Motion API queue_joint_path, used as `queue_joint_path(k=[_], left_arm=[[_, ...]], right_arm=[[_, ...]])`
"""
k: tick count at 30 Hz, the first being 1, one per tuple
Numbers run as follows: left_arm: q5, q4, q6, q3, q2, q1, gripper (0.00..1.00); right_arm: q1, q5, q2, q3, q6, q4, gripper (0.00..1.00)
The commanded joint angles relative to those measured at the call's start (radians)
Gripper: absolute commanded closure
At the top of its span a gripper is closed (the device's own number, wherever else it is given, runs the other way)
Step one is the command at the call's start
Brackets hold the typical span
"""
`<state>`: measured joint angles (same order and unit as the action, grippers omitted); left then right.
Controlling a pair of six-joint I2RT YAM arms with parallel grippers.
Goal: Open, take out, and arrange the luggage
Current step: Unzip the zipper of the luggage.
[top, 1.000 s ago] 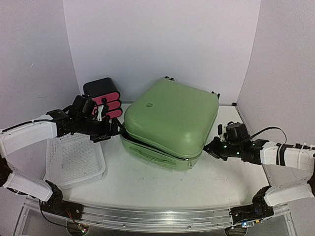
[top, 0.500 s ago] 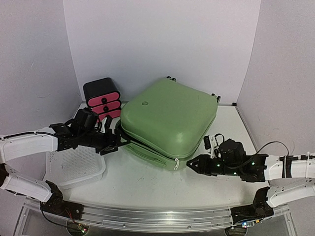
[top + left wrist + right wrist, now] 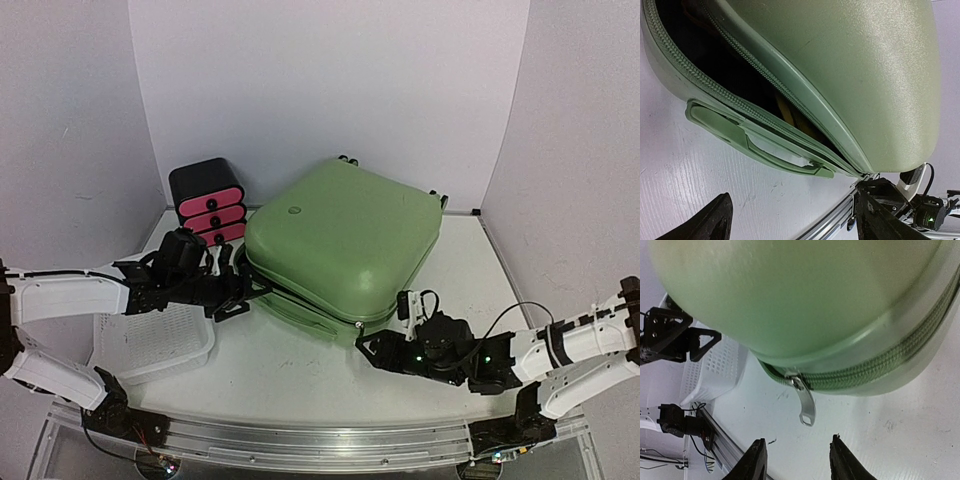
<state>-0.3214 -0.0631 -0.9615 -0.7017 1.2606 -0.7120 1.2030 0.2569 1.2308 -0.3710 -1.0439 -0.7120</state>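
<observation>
Left tool (image 3: 232,292) gapes wide, empty, facing the handle (image 3: 760,145) on the luggage (image 3: 345,240). Right tool (image 3: 368,350), parted and empty, sits just short of the zipper pull (image 3: 806,402). Both arms reach low across the bench (image 3: 300,375), where the luggage lies ajar, centred.

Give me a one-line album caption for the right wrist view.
The open right gripper hovers close to the metal zipper pull hanging from the green luggage, white basket behind.
</observation>
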Motion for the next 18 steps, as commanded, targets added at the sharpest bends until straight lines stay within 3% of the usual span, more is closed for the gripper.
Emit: queue_joint_path(k=[1, 11, 18], left_arm=[[-0.007, 0.059, -0.011, 0.007, -0.014, 0.001, 0.14], [-0.019, 0.059, -0.008, 0.006, -0.004, 0.012, 0.14], [0.019, 0.085, -0.071, 0.018, 0.01, 0.03, 0.15]], right_arm=[[0.004, 0.105, 0.035, -0.028, -0.015, -0.151, 0.57], [0.004, 0.161, 0.119, -0.078, -0.05, -0.12, 0.55], [0.004, 0.157, 0.171, -0.124, -0.033, -0.12, 0.69]])
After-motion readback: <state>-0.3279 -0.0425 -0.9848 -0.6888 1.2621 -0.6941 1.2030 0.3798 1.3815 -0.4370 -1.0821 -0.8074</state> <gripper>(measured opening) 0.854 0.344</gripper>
